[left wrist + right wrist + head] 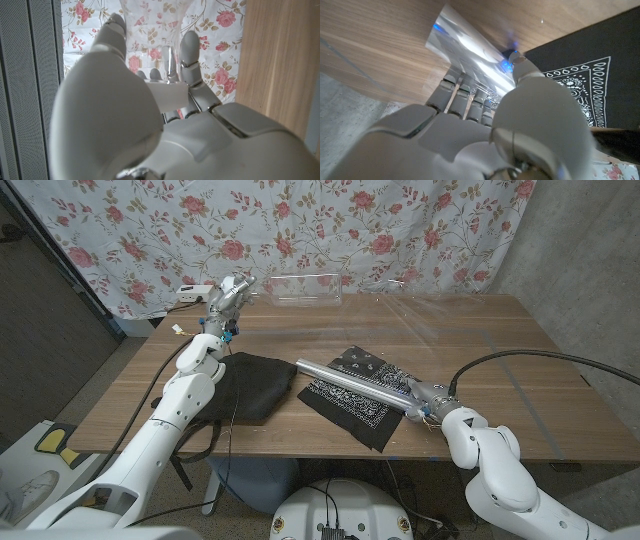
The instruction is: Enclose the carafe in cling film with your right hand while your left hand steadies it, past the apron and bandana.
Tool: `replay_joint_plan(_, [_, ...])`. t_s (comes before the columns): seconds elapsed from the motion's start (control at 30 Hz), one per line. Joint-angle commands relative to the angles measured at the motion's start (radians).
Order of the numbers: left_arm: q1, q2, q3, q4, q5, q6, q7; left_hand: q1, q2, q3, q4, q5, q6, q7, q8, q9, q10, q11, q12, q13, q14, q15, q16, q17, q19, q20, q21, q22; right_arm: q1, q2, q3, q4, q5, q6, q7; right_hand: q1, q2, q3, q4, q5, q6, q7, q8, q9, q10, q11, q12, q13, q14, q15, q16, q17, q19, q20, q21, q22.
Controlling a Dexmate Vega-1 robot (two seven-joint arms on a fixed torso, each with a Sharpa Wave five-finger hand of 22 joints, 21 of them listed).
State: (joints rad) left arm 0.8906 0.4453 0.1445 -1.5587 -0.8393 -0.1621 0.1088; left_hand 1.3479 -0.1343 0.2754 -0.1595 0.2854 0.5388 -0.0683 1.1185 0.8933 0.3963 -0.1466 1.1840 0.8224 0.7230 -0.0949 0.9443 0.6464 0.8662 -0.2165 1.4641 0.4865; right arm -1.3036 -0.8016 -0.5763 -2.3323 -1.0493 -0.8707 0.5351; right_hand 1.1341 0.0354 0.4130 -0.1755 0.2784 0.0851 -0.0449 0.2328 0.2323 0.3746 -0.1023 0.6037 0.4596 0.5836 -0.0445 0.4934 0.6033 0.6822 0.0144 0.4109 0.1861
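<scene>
Gripping cling film roll (352, 383) over bandana (362, 392): right hand (425, 402). Left hand (226, 302) holds clear carafe (170, 62).

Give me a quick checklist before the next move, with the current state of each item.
1. Right hand holds the cling film roll: ok, fingers wrap its end in the right wrist view.
2. Left hand steadies the carafe: cannot tell; a clear object stands between its fingers, contact unclear.
3. Film pulled out toward the carafe: ok, a clear sheet spans the table's far side.
4. Film around the carafe: not ok yet.
5. Apron and bandana out of the way: not ok, the roll lies across the bandana.
</scene>
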Motion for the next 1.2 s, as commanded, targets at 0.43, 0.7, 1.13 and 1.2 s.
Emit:
replay_joint_plan(0.43, [0.023,-0.001,-0.011,-0.021,0.003,-0.006,0.018,0.266,0.276,0.011,-0.003,0.006,-0.002,-0.012,0.043,-0.001,0.001,-0.006,0.011,0.0,0.056,-0.058,0.465,0.001,-0.001,-0.006,0.008,0.001,0.039,0.068,-0.043,0.122,0.008,0.034,0.006,0.147,0.041,-0.05,0.001,0.007,0.308,-0.017,0.143,0.1,0.058,0.003,0.161,0.134,0.162,-0.192,0.07,0.176,0.13,-0.143,0.093,0.026])
replay_joint_plan(0.7, [0.027,0.0,-0.012,-0.025,0.004,-0.003,0.022,0.266,0.276,0.011,-0.003,0.007,-0.004,-0.011,0.046,-0.004,-0.003,-0.009,0.014,0.003,0.054,-0.058,0.462,-0.005,-0.001,-0.006,0.009,0.0,0.022,0.074,-0.025,0.146,0.073,0.061,-0.051,0.251,0.006,-0.059,0.005,0.153,0.356,-0.049,0.2,0.184,0.155,-0.049,0.311,0.285,0.296,-0.193,0.082,0.277,0.149,-0.155,0.21,0.075])
replay_joint_plan(1.13, [0.026,-0.004,-0.012,-0.024,0.007,-0.007,0.022,0.265,0.277,0.013,-0.003,0.007,-0.006,-0.011,0.053,-0.007,-0.003,-0.009,0.015,-0.003,0.051,-0.058,0.471,0.002,-0.003,-0.006,0.012,-0.001,0.005,0.057,0.004,0.124,0.138,0.068,-0.123,0.295,0.007,-0.108,0.017,0.194,0.282,-0.063,0.209,0.261,0.107,-0.052,0.422,0.48,0.326,-0.191,0.095,0.401,0.089,-0.163,0.341,0.144])
replay_joint_plan(1.2, [0.025,-0.005,-0.011,-0.023,0.008,-0.008,0.024,0.266,0.278,0.014,-0.003,0.007,-0.005,-0.01,0.052,-0.011,-0.004,-0.007,0.016,-0.002,0.05,-0.059,0.468,-0.002,-0.003,-0.006,0.012,-0.001,0.006,0.052,0.006,0.117,0.142,0.064,-0.125,0.295,0.007,-0.109,0.018,0.194,0.281,-0.064,0.21,0.263,0.103,-0.052,0.424,0.486,0.325,-0.191,0.096,0.405,0.088,-0.162,0.345,0.146])
